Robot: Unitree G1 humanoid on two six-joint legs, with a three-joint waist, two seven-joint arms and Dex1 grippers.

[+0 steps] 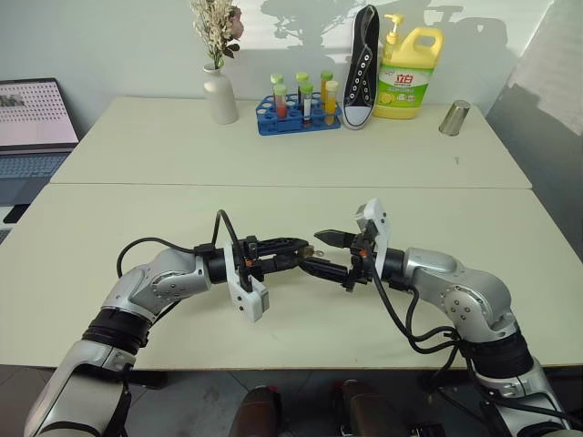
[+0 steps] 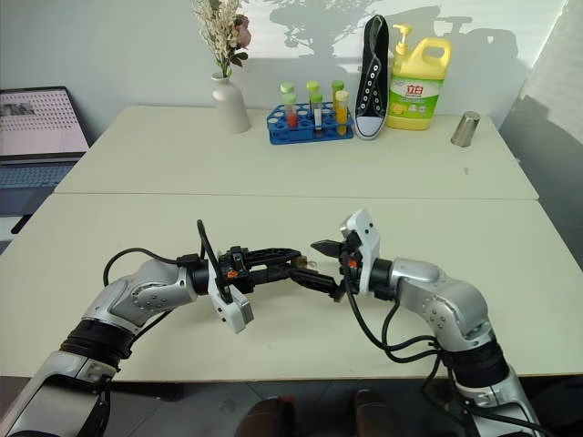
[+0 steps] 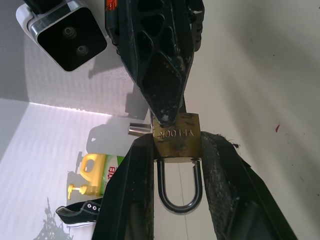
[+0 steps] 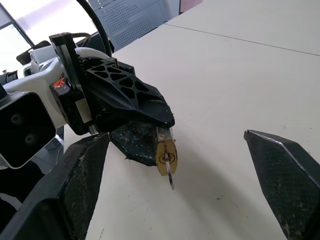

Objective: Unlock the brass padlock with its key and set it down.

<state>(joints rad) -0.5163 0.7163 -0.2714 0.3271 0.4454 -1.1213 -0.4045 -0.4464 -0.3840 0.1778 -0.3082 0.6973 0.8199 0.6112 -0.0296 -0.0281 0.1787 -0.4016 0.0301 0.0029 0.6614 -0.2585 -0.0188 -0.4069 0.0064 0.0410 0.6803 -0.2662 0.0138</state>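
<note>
The brass padlock (image 3: 177, 136) is clamped in the left tool (image 1: 293, 254) above the worktop (image 1: 273, 146), key (image 4: 169, 171) seated, facing the right tool (image 1: 339, 254), which is spread wide, level and just beside the padlock.

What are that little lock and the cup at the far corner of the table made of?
The padlock looks like brass: a dull golden, scuffed, stamped body. Its shackle is shiny and silvery, probably steel. The cup has a brushed grey sheen, likely stainless steel.

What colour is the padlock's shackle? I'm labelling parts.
Silvery metal shackle, clearest in the left wrist view.
</note>
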